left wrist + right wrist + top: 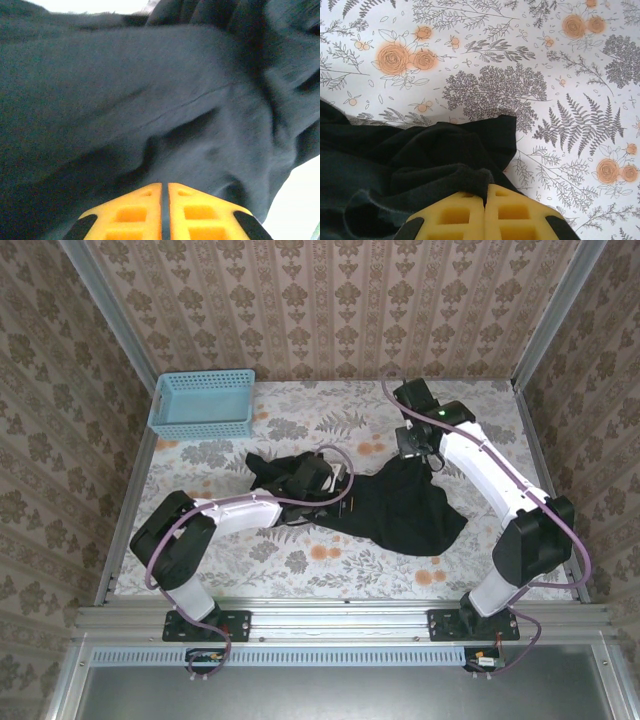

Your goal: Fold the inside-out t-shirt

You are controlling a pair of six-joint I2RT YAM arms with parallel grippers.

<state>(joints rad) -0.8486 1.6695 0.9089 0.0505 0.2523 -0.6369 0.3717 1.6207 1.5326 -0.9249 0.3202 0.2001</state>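
one black t-shirt (400, 510), one light blue basket (200, 425) and two arms, each ending in one hand. the top view shows no other loose things.

the bench (300, 562) is covered with a white cloth printed with grey ferns and orange flowers. beige patterned wallpaper (330, 300) closes it in at the back and on both sides, with metal posts at the corners and a metal rail (340, 620) along the near edge where the arm bases are bolted. the basket stands in the far left corner, just apart from the t-shirt.

the t-shirt lies crumpled around the middle of the bench, spreading toward the right, with a bunched part at its left end.

the left hand (335, 485) sits over that bunched left end. from its wrist camera the yellow fingers (195, 212) are nearly pressed together, with just a thin dark slit between them, and dark fabric hangs right against the tips. whether any cloth is caught in the slit cannot be told.

the right hand (413, 448) is at the far edge of the t-shirt. its yellow fingers (512, 215) are pressed together, pinching a rolled fold of the hem at the tips, with bare printed cloth beyond.
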